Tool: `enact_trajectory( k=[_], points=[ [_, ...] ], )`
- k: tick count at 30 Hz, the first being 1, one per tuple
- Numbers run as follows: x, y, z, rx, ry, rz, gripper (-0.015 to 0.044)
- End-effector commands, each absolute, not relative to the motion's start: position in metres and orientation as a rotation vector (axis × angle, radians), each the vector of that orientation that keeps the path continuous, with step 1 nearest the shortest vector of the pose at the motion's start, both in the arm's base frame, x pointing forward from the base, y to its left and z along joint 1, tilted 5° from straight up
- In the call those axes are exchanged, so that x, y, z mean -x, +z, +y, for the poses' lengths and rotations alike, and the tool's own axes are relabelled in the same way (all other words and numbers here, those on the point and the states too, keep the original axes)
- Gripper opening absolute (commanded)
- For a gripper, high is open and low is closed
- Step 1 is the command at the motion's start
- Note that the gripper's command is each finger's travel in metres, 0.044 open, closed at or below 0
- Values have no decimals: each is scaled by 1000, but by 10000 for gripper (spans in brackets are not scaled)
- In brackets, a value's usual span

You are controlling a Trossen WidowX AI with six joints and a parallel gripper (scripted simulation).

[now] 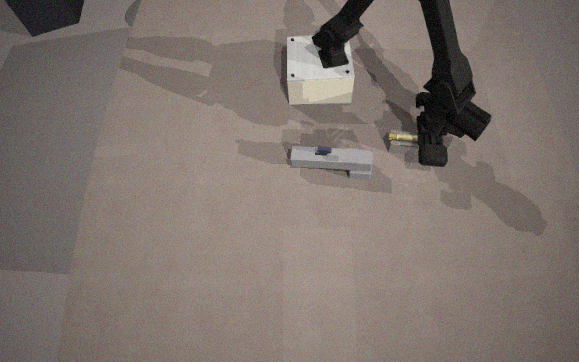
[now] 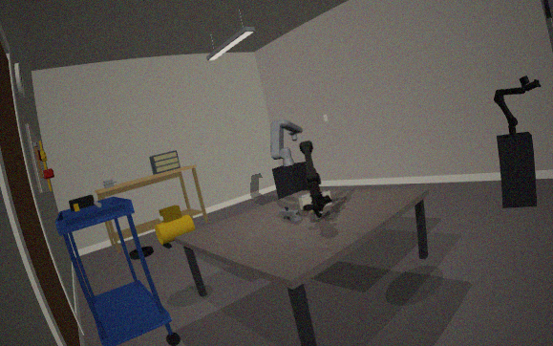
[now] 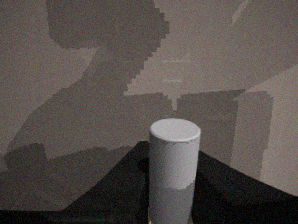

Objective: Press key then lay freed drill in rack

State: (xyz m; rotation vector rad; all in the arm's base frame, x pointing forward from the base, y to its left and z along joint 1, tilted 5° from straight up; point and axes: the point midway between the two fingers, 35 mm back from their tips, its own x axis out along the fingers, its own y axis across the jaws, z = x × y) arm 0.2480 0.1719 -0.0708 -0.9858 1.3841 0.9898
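My gripper (image 1: pixel 425 137) (image 2: pixel 318 212) (image 3: pixel 158 149) is shut on the drill, to the right of a grey bar-shaped block. The drill's gold part (image 1: pixel 401 136) sticks out to the left from between the black fingers. In the wrist view its pale grey round end (image 3: pixel 175 131) stands up between the fingers, with a trace of gold at the bottom edge. The grey block (image 1: pixel 340 158) (image 2: pixel 292 216) bears a small dark blue piece (image 1: pixel 323 149) on top, possibly the key. I cannot tell the rack for certain.
A white box (image 1: pixel 303 60) with dark dots at its corners stands behind the grey block, partly covered by the arm. The table (image 1: pixel 193 240) (image 2: pixel 275 248) carries these things. A blue cart (image 2: pixel 95 215) and a wooden bench (image 2: pixel 146 179) stand beyond the table.
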Motion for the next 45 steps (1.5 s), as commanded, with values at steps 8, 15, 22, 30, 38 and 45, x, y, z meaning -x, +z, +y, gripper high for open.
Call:
enact_trajectory(
  k=[8, 15, 22, 30, 38, 45],
  points=[
    [-245, -83, 171, 988, 989, 1390, 0],
    [-247, -77, 174, 985, 995, 1380, 157],
    [-247, -77, 174, 985, 995, 1380, 341],
    [-247, -57, 174, 988, 989, 1389, 440],
    [-248, -26, 175, 988, 989, 1389, 440],
    [-251, 2, 176, 988, 989, 1389, 440]
  ],
)
